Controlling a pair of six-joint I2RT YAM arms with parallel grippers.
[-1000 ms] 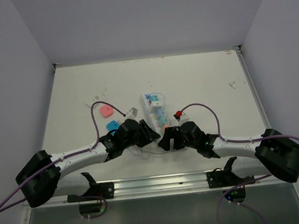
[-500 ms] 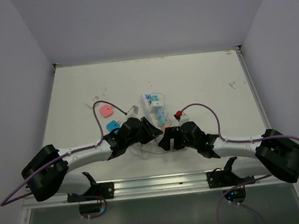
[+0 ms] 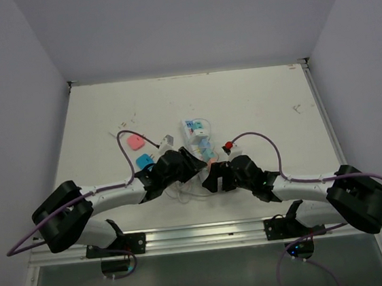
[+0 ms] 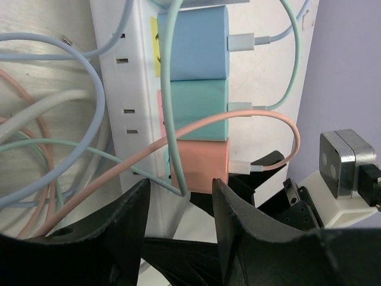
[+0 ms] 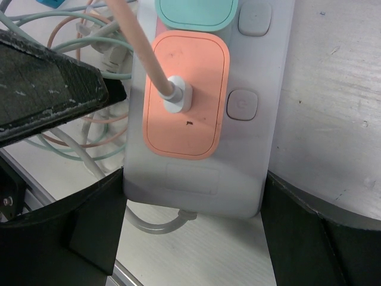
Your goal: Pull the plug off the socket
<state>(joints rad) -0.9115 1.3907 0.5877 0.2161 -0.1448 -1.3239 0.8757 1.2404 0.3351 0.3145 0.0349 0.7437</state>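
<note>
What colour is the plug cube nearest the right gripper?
Salmon orange plug cube, with a matching cable; the right wrist view shows it best.

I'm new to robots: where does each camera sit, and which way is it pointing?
Top external: high behind the bases, looking down at the table; left arm and right arm meet at the long white power strip.
Left wrist: on that arm, looking along the strip at the orange plug cube; left gripper open.
Right wrist: looking straight down on that cube; right gripper clasps the strip.
Wrist views share cube and strip.
</note>
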